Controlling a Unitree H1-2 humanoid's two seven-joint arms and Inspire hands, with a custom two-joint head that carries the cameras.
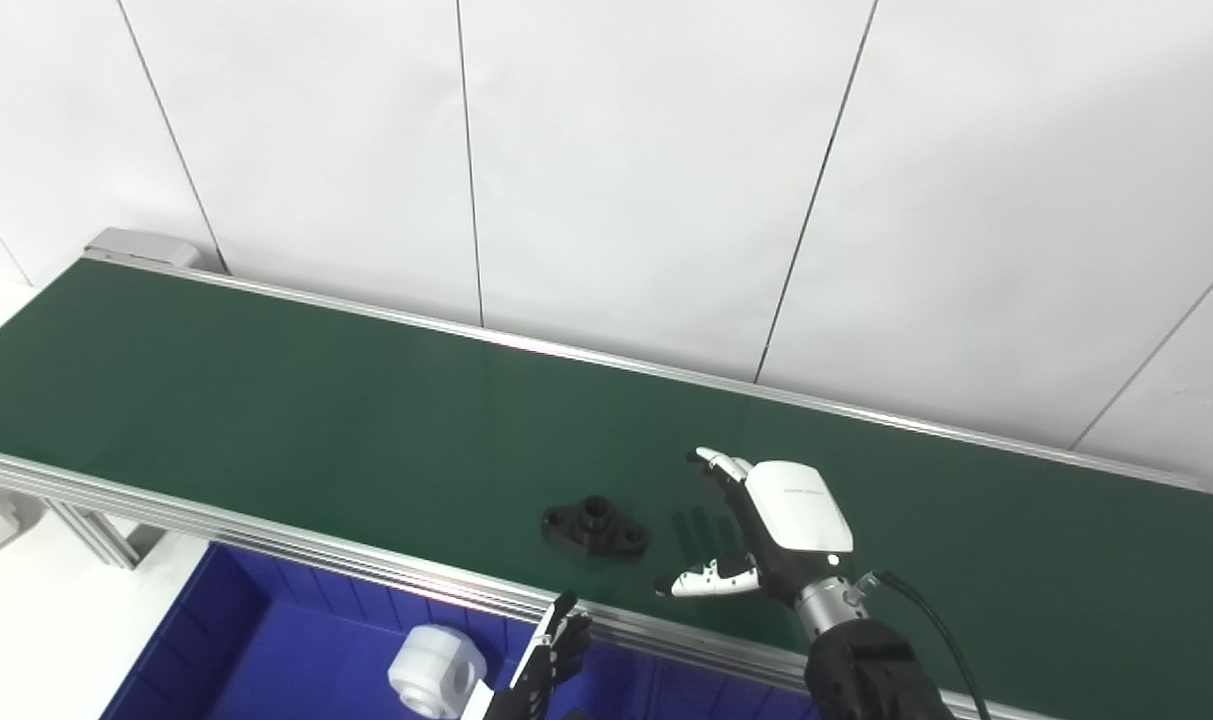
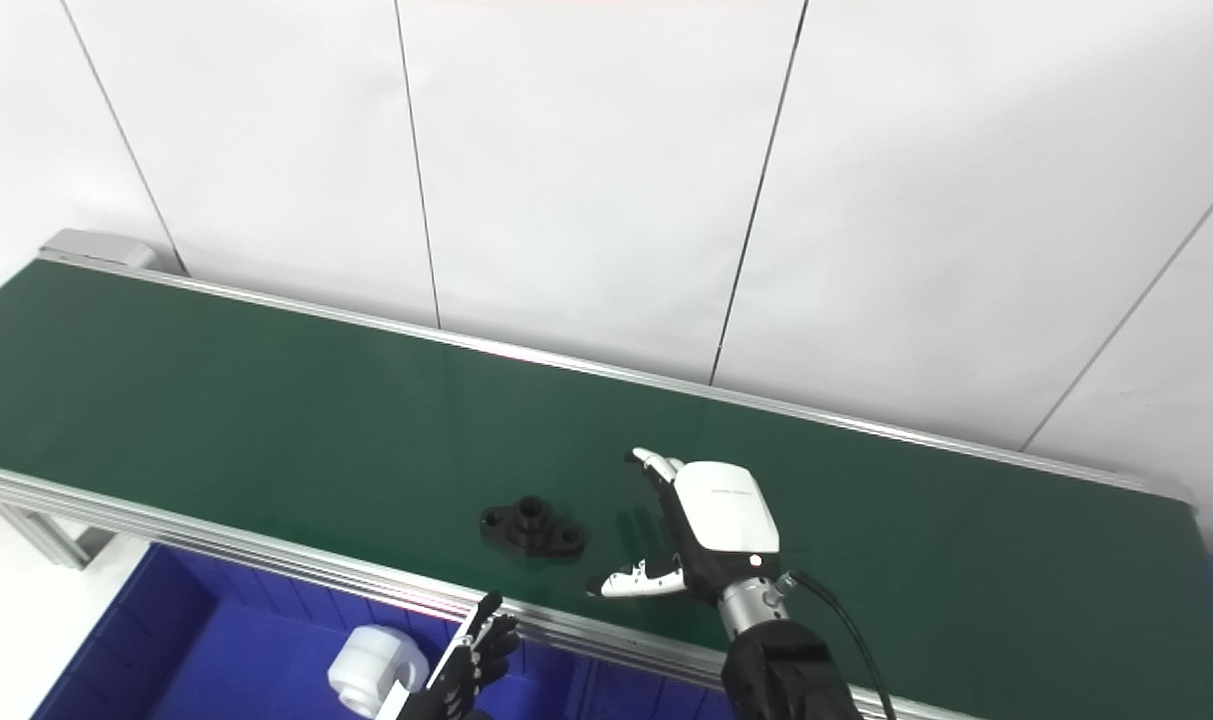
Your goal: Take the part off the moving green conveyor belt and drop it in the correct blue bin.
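Two hands in view; we log the right hand (image 1: 781,530) first, since it sits over the green conveyor belt (image 1: 266,400). Its fingers and thumb are spread wide apart and hold nothing, palm turned toward the part. The black part (image 1: 596,527), a flanged piece with a raised round boss in the middle, lies flat on the belt just beside this hand, on its thumb-and-finger side, apart from it and not touching. We read the part's long axis as running roughly along the belt's length, pointing more or less at the open palm.

The left hand (image 1: 556,650) is low, nearer us than the belt's front rail (image 1: 296,545), over the blue bin (image 1: 216,620); we see only its dark fingers, so we cannot tell its state. The right hand looks to us the better placed for the pick.

Room for moving: bare belt lies all around the part and beyond the right hand toward the far rail (image 1: 666,372) and white wall (image 1: 616,150). The near rail runs close on the hand's wrist side, so our judgement is that a sweep toward the part should stay above it. A white part (image 1: 434,683) already rests in the bin, beside the left hand.
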